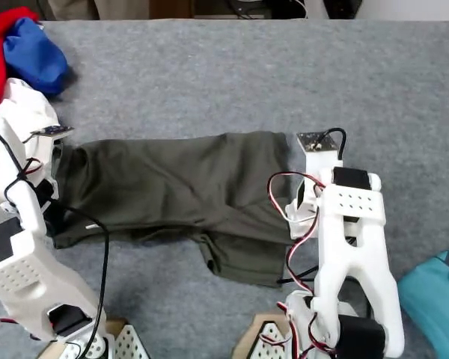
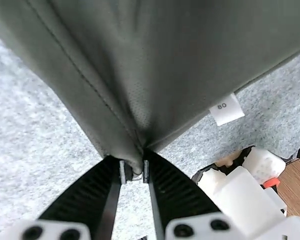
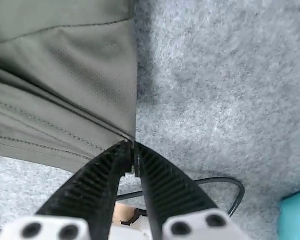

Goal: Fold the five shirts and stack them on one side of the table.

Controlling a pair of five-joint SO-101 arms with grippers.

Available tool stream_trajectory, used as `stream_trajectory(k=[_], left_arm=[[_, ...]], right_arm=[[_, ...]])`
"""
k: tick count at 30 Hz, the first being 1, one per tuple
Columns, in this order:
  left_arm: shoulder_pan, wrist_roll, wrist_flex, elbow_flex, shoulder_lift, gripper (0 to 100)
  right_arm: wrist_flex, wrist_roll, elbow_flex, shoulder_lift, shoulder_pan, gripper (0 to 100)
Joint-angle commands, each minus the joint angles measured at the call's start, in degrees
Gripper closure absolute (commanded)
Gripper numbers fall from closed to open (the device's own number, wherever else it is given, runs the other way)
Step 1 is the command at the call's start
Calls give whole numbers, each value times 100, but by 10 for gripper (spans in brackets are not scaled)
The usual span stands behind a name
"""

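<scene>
The green shirt (image 1: 172,187) lies across the middle of the table (image 1: 322,75) as a long band running left to right. A loose flap sticks out from its near edge, right of centre. The left pincer (image 2: 134,172) is closed tight on a bunched bit of the shirt's left end, close to a small white tag (image 2: 226,109). The right pincer (image 3: 134,155) is clamped on the hem at the right end.

This looks like the middle of folding this one shirt, with both ends gripped. The next move probably calls for both pincers to let go and grip again. The cloth needs to stay taut during the fold so the loose flap tucks under instead of bunching.

No bin or tray is in use, and the other shirts sit straight on the table. The red shirt (image 1: 0,45), blue shirt (image 1: 34,56) and white shirt (image 1: 26,108) are heaped unfolded at the far left. The teal shirt (image 1: 434,292) is at the near right edge.
</scene>
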Motion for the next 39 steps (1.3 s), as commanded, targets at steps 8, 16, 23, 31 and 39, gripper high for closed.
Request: stream_trajectory(k=[8,16,23,31,39], left_arm=[[-26,-316,97,18,-286,982],[-70,-176,97,35,-312,940],[-105,70,97,26,-330,805],[-18,475,97,-1319,-303,822],[580,1670,97,-1890,-286,978]], right_arm=[[53,413,75,-207,330,991],[176,695,312,-207,-84,917],[185,659,57,-207,-444,772],[18,633,-804,-154,-1156,973],[-1512,9,-699,233,-2862,993]])
